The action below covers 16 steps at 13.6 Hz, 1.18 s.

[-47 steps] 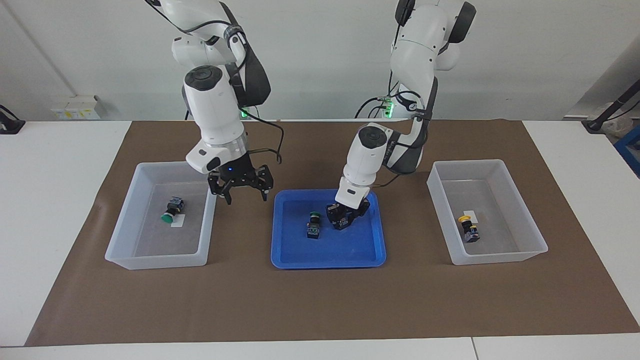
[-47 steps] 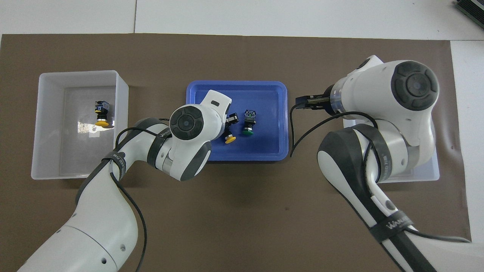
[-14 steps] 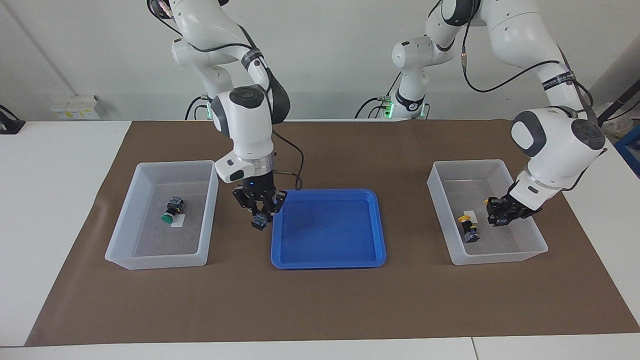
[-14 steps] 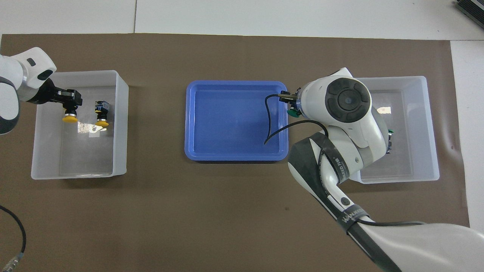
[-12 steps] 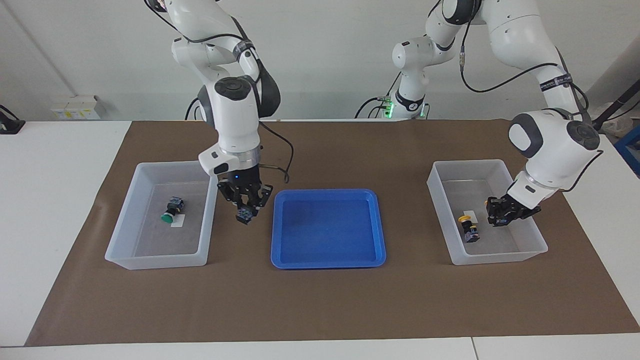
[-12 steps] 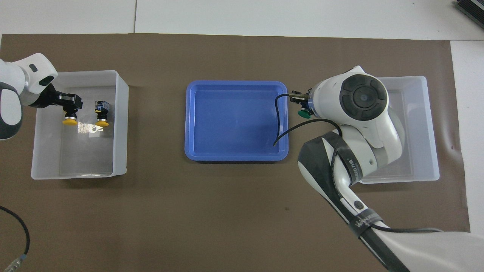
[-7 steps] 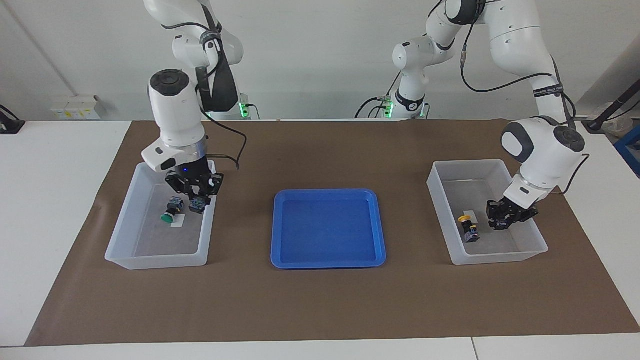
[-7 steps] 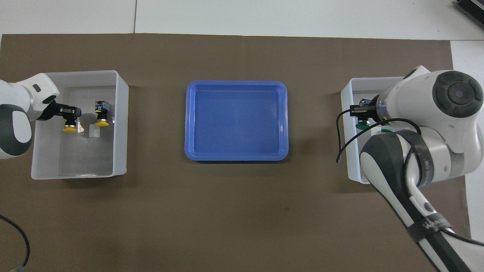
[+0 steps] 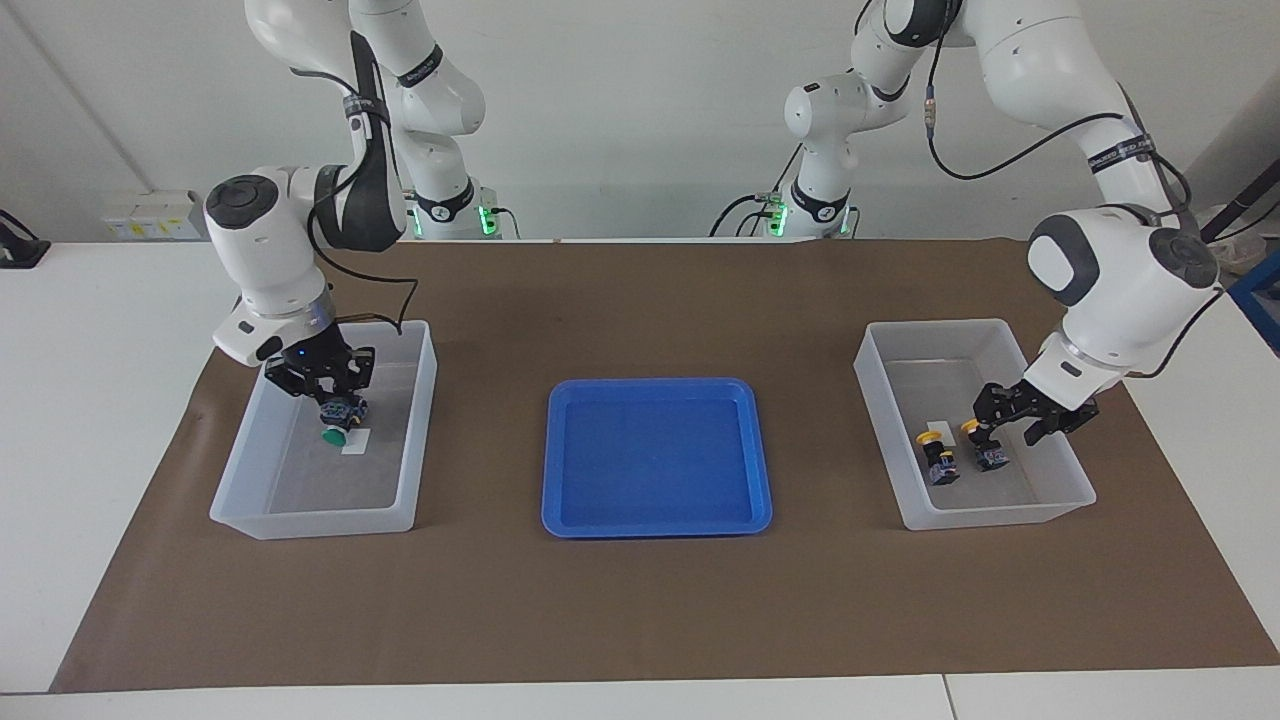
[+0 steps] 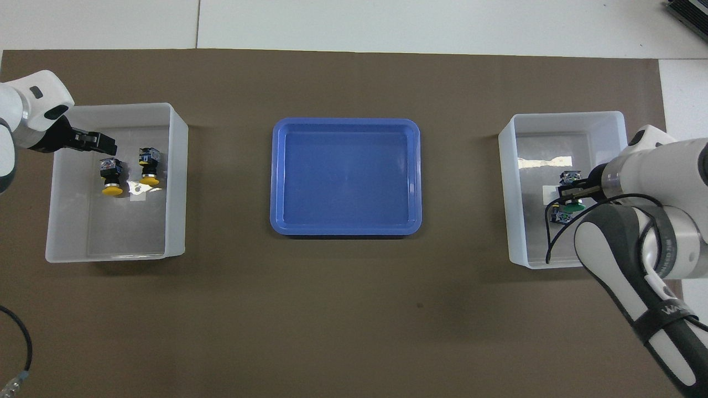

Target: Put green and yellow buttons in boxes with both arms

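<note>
My left gripper (image 9: 1012,425) is open over the box (image 9: 1000,515) at the left arm's end. Just under it lies a yellow button (image 9: 988,452), beside the other yellow button (image 9: 938,458). The overhead view shows both buttons (image 10: 110,179) (image 10: 148,167) clear of the left gripper (image 10: 108,145). My right gripper (image 9: 335,398) is over the other box (image 9: 315,520), shut on a green button (image 10: 568,177). It is above the second green button (image 9: 333,435), whose body (image 10: 561,216) shows beside the gripper (image 10: 569,191).
The shallow blue tray (image 9: 655,455) lies empty between the two boxes, on the brown mat (image 9: 640,600). Each box holds a small white label near its buttons.
My left gripper opened and let the yellow button drop beside the other one. My right gripper carried the green button further over its box and lower, above the other green button.
</note>
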### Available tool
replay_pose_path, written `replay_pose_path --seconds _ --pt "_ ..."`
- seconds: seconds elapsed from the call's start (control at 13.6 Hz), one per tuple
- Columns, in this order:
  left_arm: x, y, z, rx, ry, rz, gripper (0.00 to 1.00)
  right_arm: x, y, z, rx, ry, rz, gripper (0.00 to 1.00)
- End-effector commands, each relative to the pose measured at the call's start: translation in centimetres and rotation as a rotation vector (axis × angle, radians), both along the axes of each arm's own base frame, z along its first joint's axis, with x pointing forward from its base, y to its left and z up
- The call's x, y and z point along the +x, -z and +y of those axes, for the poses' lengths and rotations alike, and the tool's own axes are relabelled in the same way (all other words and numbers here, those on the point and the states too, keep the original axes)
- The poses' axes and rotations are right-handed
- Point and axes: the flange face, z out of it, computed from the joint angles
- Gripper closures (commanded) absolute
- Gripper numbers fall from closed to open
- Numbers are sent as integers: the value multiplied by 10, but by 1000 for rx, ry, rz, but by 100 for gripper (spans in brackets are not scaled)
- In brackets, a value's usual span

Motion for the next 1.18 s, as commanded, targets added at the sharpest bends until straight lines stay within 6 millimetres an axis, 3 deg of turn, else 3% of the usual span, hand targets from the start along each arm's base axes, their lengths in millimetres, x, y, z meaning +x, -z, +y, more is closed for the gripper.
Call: replay_pose_path --seconds 0.0,0.15,0.29,0.37,0.44,0.59,0.74,0.81,0.96,1.03,1.1 --pt "-4 -51 -40 58 -52 95 31 2 23 0 21 -66 -24 100" --pt "-16 -83 -47 62 -94 163 31 -4 39 4 28 -68 -2 100" --pt "-29 -98 -52 65 -151 212 31 -9 60 9 37 -65 6 100" --pt "-40 -125 -62 65 -153 172 31 -12 66 9 38 -65 3 100" --pt "-51 -143 -64 71 -154 148 31 -14 70 12 41 -59 6 100" --pt "-68 -160 -65 76 -154 155 30 -14 70 12 44 -29 5 98" --pt "-85 -177 -66 77 -153 141 30 -16 70 3 44 -13 12 87" --pt "-93 -182 -66 76 -155 136 28 -17 71 -1 44 -5 15 71" --pt "-102 -179 -65 79 -160 138 26 -17 71 -1 45 -3 17 8" --pt "-104 -173 -64 69 -162 127 26 -18 71 -4 45 4 19 0" --pt "-106 -165 -64 61 -163 102 26 -19 71 -10 45 13 27 0"
